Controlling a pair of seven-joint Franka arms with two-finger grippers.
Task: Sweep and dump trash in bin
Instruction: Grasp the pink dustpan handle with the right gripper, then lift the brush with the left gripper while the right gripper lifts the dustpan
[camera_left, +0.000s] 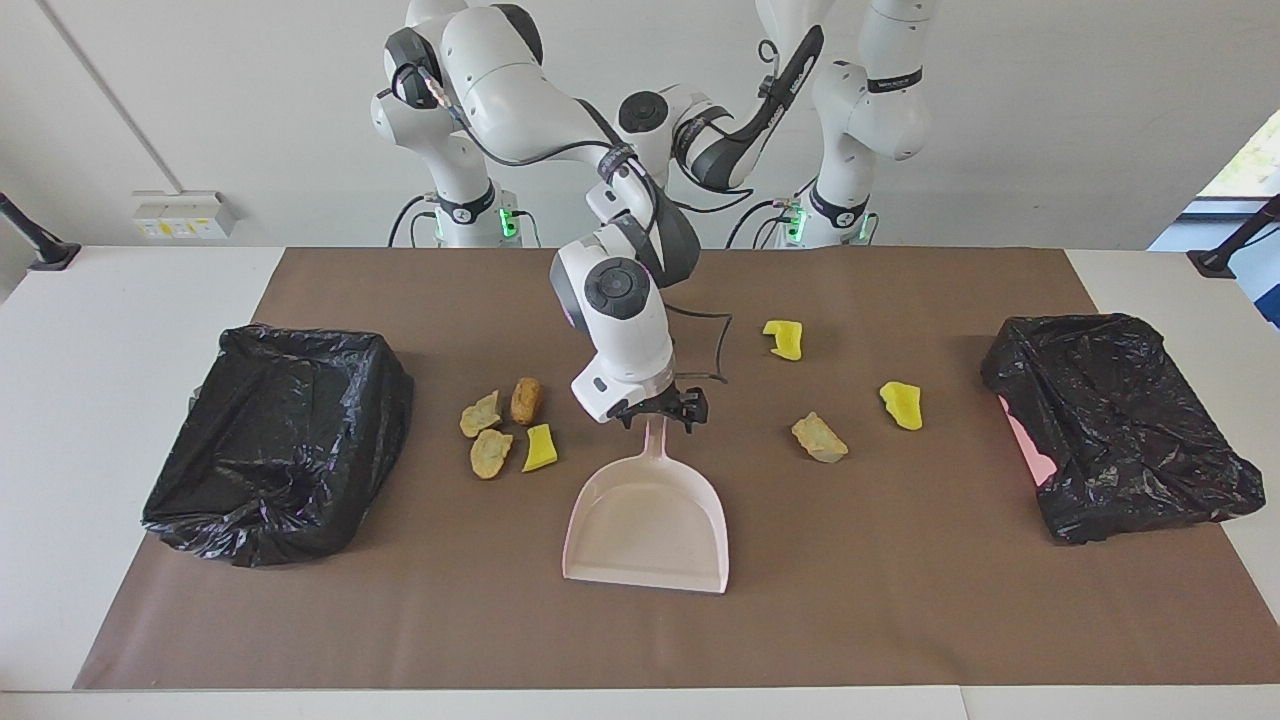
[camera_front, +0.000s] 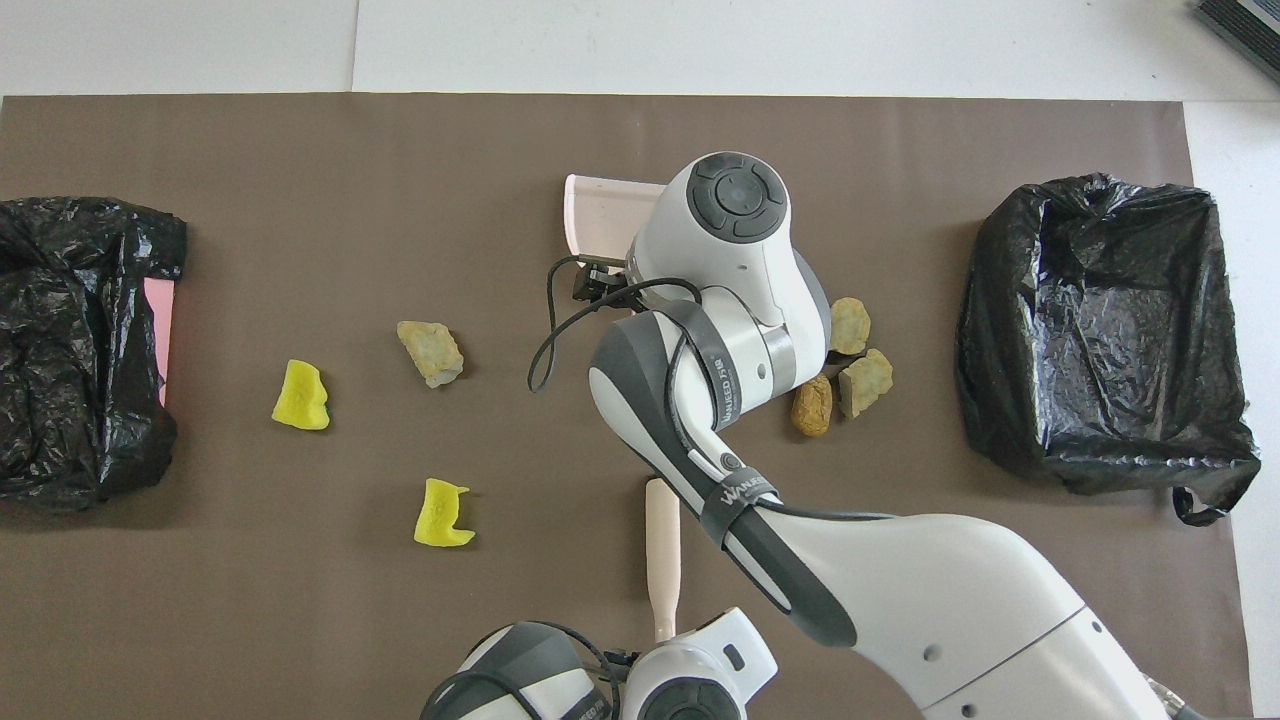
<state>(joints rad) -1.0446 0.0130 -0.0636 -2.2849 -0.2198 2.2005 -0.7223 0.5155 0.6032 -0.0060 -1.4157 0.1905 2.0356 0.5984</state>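
Mid-mat, right gripper (camera_left: 655, 412) sits low over the handle of the pink dustpan (camera_left: 648, 520), fingers spread to either side of the handle and not clamped on it; dustpan lies flat, mouth pointing away from the robots. Left gripper (camera_front: 655, 634) is at the robots' edge of the mat, clenched on the thin end of a brush handle (camera_front: 661, 545) (wooden, pale; bristle end not visible). Trash is all on the mat: four lumps clustered toward the right arm's end, beside the dustpan handle, namely two tan chunks (camera_left: 482, 414) (camera_left: 490, 453), one orange-brown chunk (camera_left: 525, 400) and one yellow foam bit (camera_left: 540, 448). Three more toward the left arm's end, spread apart: yellow bit (camera_left: 784, 339), yellow bit (camera_left: 902, 404), tan chunk (camera_left: 819, 438). Open black-lined bin (camera_left: 275, 440) at the right arm's end; black bag bundle (camera_left: 1115, 425) with pink showing under it at the left arm's end
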